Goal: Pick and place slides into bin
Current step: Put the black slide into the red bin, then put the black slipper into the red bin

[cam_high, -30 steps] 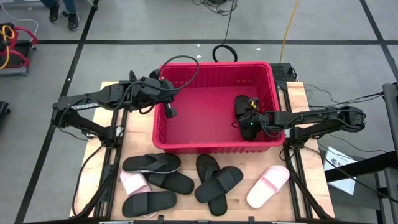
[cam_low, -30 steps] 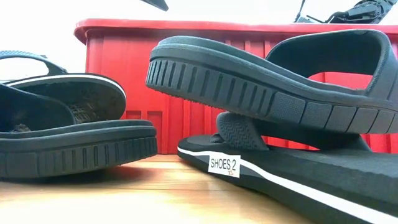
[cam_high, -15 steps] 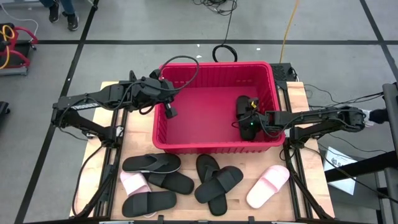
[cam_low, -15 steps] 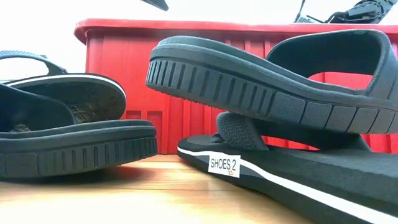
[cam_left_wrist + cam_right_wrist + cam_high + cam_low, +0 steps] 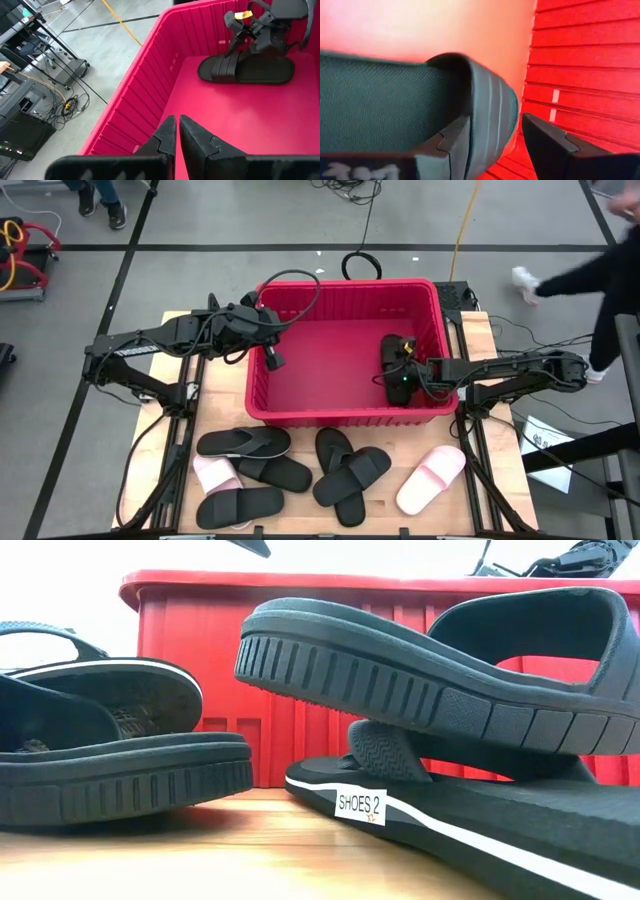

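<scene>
Bin [image 5: 300, 412]: red ribbed plastic, thick rim, floor mostly bare. One black wide-strap slide [image 5: 246, 69] lies flat by its right wall; right tool [image 5: 400, 375] straddles the strap edge, fingers [image 5: 547, 145] spread, not clamping. Left tool [image 5: 177, 142] pinched narrow, holding nothing, over the left wall. Desk [image 5: 500, 470]: wooden, carrying black and pink slides [image 5: 335, 470] in front. Low view alone shows ridged soles and "SHOES 2" label [image 5: 358, 805].

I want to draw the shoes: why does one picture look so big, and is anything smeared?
Low view: the camera sits right beside the black slides, so they loom huge before the red bin, with the background washed white. Right wrist view: the slide's strap is close and soft. High view: a passing person is smeared.
</scene>
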